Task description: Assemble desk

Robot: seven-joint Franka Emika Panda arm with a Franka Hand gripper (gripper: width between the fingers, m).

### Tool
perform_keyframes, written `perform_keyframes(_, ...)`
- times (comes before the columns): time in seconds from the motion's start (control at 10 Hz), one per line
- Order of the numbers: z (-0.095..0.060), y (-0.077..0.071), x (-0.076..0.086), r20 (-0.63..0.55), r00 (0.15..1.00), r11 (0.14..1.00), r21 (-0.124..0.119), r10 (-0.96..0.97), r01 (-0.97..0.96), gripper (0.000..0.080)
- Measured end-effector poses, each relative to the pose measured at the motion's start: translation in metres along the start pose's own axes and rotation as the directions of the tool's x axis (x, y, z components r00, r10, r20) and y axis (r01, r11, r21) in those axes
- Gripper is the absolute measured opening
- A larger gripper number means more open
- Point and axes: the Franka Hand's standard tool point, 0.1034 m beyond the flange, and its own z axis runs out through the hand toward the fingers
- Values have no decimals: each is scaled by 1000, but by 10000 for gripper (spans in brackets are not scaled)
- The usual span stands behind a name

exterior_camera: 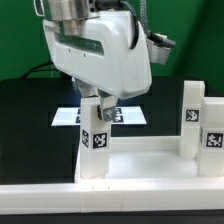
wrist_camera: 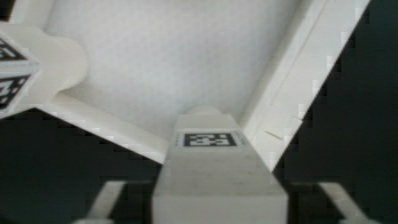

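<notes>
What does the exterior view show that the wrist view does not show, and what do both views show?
Only the exterior view shows the robot arm from outside, the marker board on the black table, and two legs standing at the tabletop's end toward the exterior view's right.

Only the wrist view shows the inside of the rimmed tabletop closely, with the rim corner near the held leg.

Both show the gripper holding a tagged leg above the tabletop; whether it is seated in a socket cannot be told.

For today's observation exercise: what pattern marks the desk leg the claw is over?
A black-and-white square tag on the white leg, clearest in the wrist view.
</notes>
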Motion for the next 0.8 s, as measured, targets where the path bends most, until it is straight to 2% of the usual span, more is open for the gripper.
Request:
perform_keyframes(0.1,1,0,-1,-3,983,983,2,-182,182,512)
perform_keyframes(0.2,2,-1,-3,-3,941,941,2,-337,337,606)
perform_keyframes(0.3,3,0,-4,-5,896,896,3,-444,444,606)
perform_keyframes(0.4,3,0,-3,-5,882,882,3,-472,472,643)
perform_keyframes(0.6,4,1,-2,-5,822,822,1,-569,569,649)
perform_keyframes(0.7,3,1,-2,-7,756,756,-3,-654,654,649)
perform_keyframes(0.8,2,1,2,-12,576,576,-30,-817,817,649)
